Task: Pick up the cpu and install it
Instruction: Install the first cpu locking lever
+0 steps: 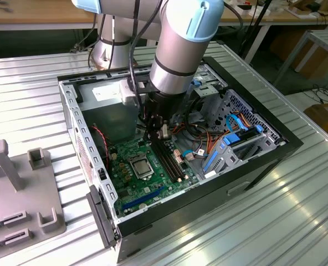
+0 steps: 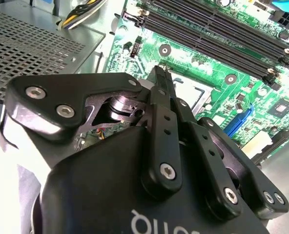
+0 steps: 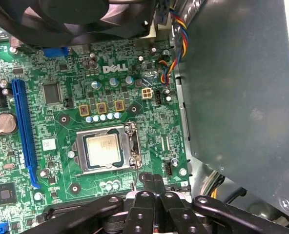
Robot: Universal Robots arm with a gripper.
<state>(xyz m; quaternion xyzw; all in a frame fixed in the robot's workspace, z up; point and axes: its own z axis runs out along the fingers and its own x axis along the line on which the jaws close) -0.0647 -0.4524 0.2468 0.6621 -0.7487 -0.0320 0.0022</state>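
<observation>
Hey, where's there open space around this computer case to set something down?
Bare ribbed table lies on the exterior view's right of the computer case, and another strip between the case and the grey fixture. Inside the case it's crowded: motherboard, cables, gripper.

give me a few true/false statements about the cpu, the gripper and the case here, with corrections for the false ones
1. The cpu sits in the socket on the green motherboard. True.
2. The gripper holds the cpu in the air. False: its fingers are together with nothing between them, and the cpu lies in the socket.
3. The computer case lies on its side with the board exposed. True.
4. The long blue slot lies between the socket and the metal case wall with the coloured fan wires. False: it is on the socket's opposite side.
5. In the first wrist view the gripper is over the board just beside the socket's edge. True.
</observation>
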